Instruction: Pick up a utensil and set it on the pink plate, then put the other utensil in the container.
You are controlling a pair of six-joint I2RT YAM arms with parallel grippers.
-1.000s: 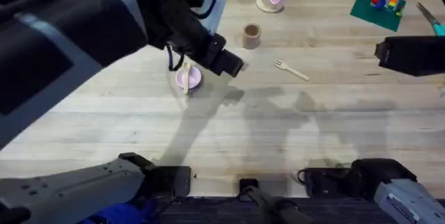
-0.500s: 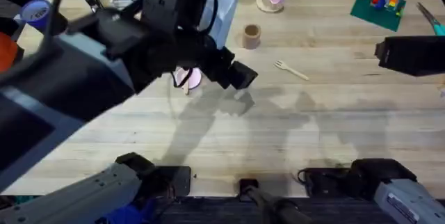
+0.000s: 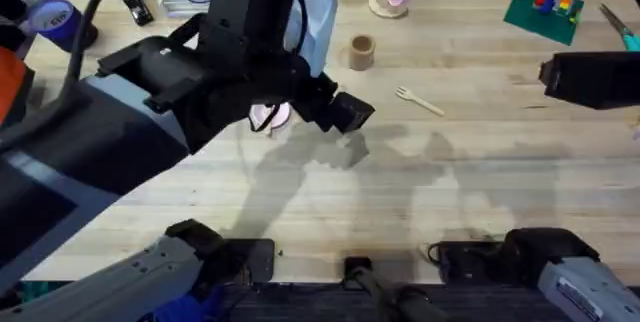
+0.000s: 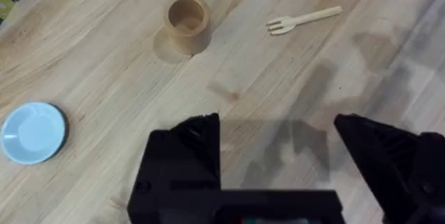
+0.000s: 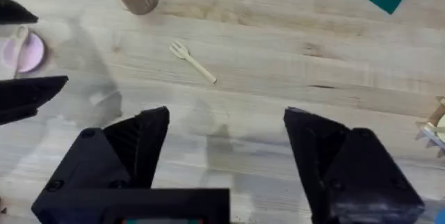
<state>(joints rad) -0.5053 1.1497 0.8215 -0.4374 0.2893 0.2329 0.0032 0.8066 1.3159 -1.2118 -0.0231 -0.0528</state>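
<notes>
My left tool (image 4: 277,154) hangs released above the table (image 3: 450,192), its two black fingers (image 4: 184,154) spread wide with nothing between them. In the overhead view the left arm rises large and dark, and its tool (image 3: 345,114) sits just beside the pink plate (image 3: 272,115), on the side toward the fork.

The pink plate is partly hidden under my arm. The wooden spoon (image 5: 19,37) lies on it, its rounded end on the plate and its handle running off the rim, as my right wrist view shows.

The wooden fork (image 3: 418,100) lies flat on the bare table, well apart from the pink plate and on the far side of my left tool from it. The tan cardboard cup (image 3: 361,51) stands upright between the plate and the fork, farther back on the table, touching neither. It is open at the top and looks empty (image 4: 188,22).

A light blue plate (image 4: 32,132) lies on the table near the cardboard cup.

My right tool (image 5: 226,147) hangs released too, fingers (image 5: 142,140) wide apart and holding nothing, with the fork beyond them on the wood.
</notes>
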